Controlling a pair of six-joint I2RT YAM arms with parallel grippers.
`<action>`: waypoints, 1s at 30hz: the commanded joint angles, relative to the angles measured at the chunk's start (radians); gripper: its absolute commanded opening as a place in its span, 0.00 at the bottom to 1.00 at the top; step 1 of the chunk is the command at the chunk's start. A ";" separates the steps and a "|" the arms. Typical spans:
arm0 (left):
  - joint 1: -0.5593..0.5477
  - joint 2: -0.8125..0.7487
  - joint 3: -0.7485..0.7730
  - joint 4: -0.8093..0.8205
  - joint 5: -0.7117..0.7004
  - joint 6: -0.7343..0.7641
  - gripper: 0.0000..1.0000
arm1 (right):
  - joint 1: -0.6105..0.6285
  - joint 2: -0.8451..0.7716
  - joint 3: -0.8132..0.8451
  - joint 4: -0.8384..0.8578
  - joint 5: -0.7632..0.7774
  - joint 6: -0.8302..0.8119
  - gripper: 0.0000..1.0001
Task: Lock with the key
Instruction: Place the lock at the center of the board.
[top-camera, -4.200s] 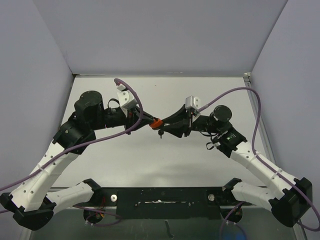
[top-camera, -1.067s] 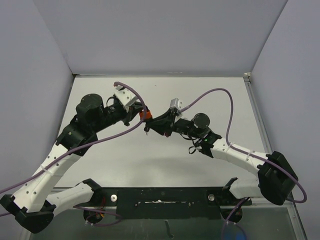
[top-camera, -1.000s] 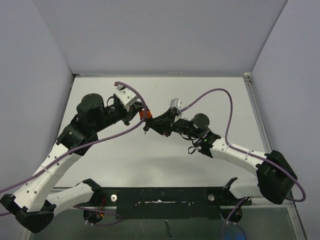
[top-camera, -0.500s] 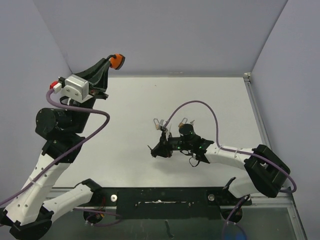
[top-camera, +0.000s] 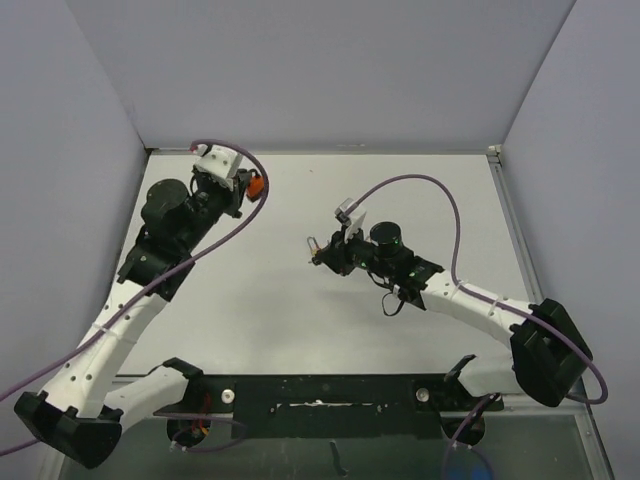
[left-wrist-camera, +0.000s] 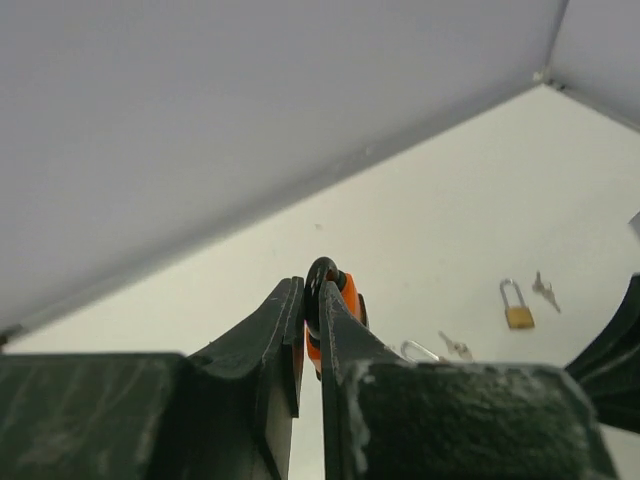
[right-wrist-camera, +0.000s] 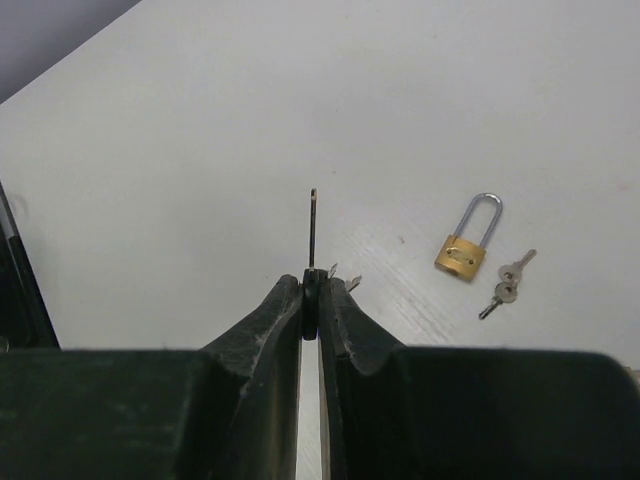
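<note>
Presently, orange padlock (left-wrist-camera: 345, 300), small, rigid, probably slick, sits clamped in the left hand (left-wrist-camera: 310, 295); slender stiff key (right-wrist-camera: 312, 225), pinched at its head, fills the right hand (right-wrist-camera: 311, 290).

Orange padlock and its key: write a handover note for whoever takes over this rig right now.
Left gripper: jaws shut on the orange padlock, held up at the back left.
Right gripper: jaws shut on the key, blade pointing forward, near the middle of the table.
A brass padlock and small keys lie untouched on the table.
Done: padlock and key are both in hand.
Left: the arms are well apart and the key is not in the padlock. Put the padlock and the key down. I cannot tell whether the shackle is open or closed.
</note>
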 joint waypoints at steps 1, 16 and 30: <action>0.217 0.033 -0.023 -0.065 0.259 -0.182 0.00 | -0.013 0.026 0.101 -0.002 0.063 -0.022 0.00; 0.407 0.324 -0.218 0.095 0.709 -0.424 0.00 | -0.014 0.320 0.310 0.080 -0.049 0.065 0.00; 0.404 0.566 -0.266 0.085 0.589 -0.341 0.00 | -0.013 0.562 0.464 0.147 -0.154 0.150 0.00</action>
